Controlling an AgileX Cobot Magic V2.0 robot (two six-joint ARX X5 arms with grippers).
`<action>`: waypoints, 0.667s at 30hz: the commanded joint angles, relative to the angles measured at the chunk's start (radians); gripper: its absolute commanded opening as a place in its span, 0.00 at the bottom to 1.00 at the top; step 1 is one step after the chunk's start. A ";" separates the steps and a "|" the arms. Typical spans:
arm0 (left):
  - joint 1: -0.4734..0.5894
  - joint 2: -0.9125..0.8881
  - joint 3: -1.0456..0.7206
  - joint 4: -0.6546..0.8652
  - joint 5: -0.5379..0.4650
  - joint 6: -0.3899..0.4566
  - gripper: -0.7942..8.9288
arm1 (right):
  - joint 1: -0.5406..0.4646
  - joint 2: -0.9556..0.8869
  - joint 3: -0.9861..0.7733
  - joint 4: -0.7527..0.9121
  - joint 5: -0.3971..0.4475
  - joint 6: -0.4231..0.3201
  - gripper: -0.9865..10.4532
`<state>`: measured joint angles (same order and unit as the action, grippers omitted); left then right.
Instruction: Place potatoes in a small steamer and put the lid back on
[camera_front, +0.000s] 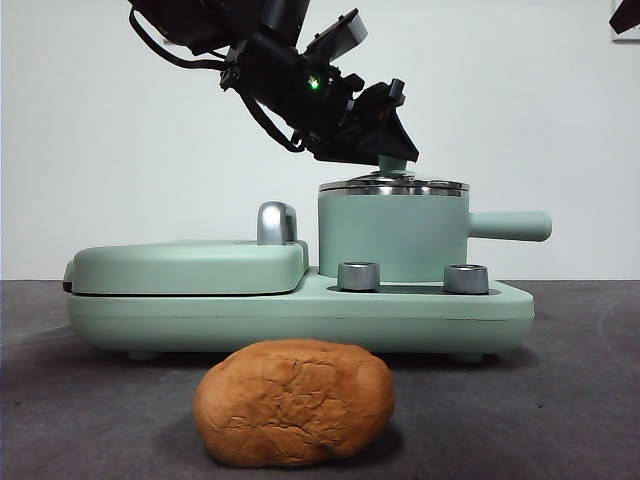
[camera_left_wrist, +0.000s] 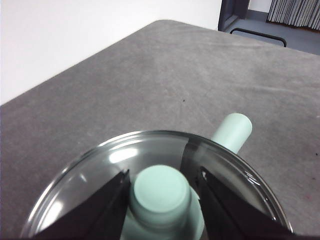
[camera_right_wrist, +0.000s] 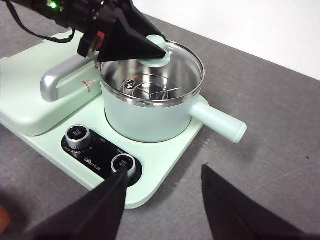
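At the left, the flat griddle cover (camera_front: 185, 267) is lying shut on the mint-green base (camera_front: 300, 315). The potato (camera_front: 293, 402) is sitting alone on the grey counter (camera_front: 560, 400) near its front edge, with open room all round. The left gripper (camera_left_wrist: 161, 192) is reaching down from above, its jaws closing narrowly against the lid (camera_front: 393, 185) knob, apparently touching it. The lid is resting on the small steamer (camera_front: 390, 235), whose handle is pointing right. The right gripper (camera_right_wrist: 162, 197) is hovering about half open, holding nothing, over bare counter beside the dials (camera_right_wrist: 100, 152).

Potato (camera_front: 293, 403) lies before the cooker base (camera_front: 300, 310) — steamer (camera_front: 392, 238) on it, lid (camera_front: 393, 186) on top
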<state>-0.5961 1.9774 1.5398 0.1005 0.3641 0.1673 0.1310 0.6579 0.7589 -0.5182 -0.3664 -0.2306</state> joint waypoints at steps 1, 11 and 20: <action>-0.006 0.032 0.026 -0.005 -0.009 -0.004 0.31 | 0.004 0.005 0.019 0.010 -0.001 0.010 0.29; -0.006 0.034 0.026 -0.005 -0.009 0.000 0.09 | 0.004 0.005 0.019 0.010 0.000 0.010 0.29; -0.006 0.027 0.026 0.005 -0.010 0.031 0.09 | 0.004 0.005 0.019 0.010 0.000 0.010 0.29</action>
<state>-0.5957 1.9816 1.5398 0.0856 0.3531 0.1905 0.1310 0.6579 0.7589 -0.5182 -0.3660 -0.2306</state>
